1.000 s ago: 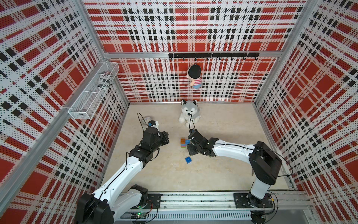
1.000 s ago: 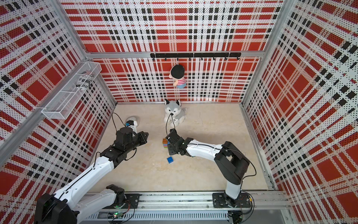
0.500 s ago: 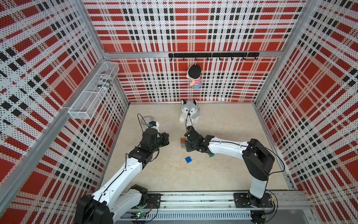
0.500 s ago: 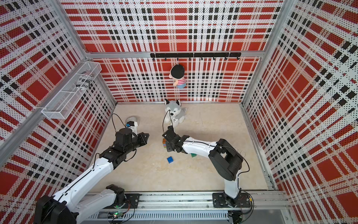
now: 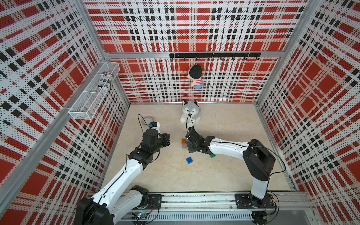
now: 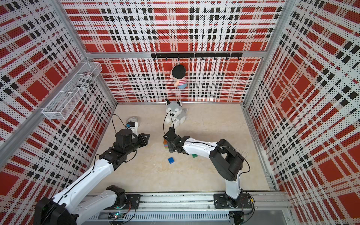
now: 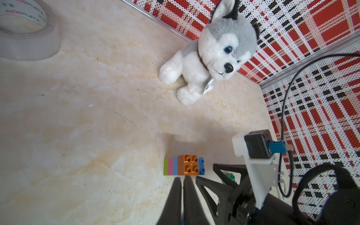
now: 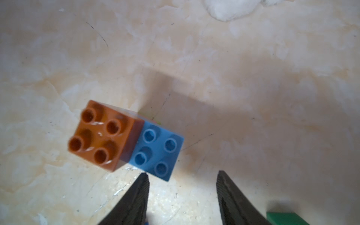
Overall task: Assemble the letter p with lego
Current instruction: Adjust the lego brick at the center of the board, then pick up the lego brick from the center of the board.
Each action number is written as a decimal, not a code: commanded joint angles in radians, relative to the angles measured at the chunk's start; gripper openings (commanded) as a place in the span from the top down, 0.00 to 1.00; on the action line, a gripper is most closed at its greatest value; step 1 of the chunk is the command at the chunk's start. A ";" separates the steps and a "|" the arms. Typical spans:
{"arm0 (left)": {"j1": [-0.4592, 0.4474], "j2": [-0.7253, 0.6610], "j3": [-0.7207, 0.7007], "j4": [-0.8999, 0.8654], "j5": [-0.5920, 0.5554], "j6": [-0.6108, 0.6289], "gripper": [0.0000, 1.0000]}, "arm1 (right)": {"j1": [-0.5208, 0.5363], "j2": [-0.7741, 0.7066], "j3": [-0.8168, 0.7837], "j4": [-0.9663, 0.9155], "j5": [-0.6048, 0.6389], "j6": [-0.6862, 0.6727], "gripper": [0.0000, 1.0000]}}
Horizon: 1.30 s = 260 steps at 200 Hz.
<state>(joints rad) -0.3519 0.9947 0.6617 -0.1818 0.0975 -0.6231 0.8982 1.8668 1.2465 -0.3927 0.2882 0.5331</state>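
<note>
Four bricks are joined so far. The stack (image 5: 183,143) sits mid-counter (image 5: 224,175) with lime at the bottom, then pink, then the longer light blue brick (image 8: 157,153). The orange brick (image 8: 101,134) caps one half of that, so the light blue's other four studs are bare. It looks upright to me, since the studs face the camera in the right wrist view. My right tool (image 8: 183,175) is just beside the stack, jaws partly apart with nothing but counter between them. One corner of the light blue brick is right by a fingertip, but I can't tell if they touch. My left tool (image 7: 181,178) is pinched closed and empty, tips pointing at the stack from the other side, near it but clearly apart in both top views. Two bricks are loose: the dark blue square (image 5: 189,160) lies on its own toward the arms' bases, and the dark green brick (image 5: 212,155) pokes out from under my right arm. The husky plush (image 5: 190,115) sits by the back wall, and the tape roll (image 7: 25,33) is off past my left arm.
</note>
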 commanded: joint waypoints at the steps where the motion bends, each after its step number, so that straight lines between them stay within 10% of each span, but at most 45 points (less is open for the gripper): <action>1: 0.008 -0.013 -0.013 0.013 0.006 0.017 0.91 | -0.016 0.011 -0.015 -0.039 0.064 -0.026 0.41; 117: 0.010 -0.021 -0.013 0.005 0.005 0.019 0.89 | -0.027 -0.011 -0.013 -0.081 0.040 -0.028 0.42; 174: 0.013 -0.024 0.013 -0.039 0.007 0.022 0.63 | 0.028 -0.142 -0.056 -0.277 -0.206 -0.079 0.41; 260: 0.037 -0.045 0.000 -0.081 0.005 0.040 0.32 | 0.107 -0.012 0.055 -0.286 -0.223 -0.034 0.38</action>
<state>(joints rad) -0.3290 0.9661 0.6617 -0.2413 0.0998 -0.6075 0.9958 1.7962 1.2644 -0.6857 0.0631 0.4725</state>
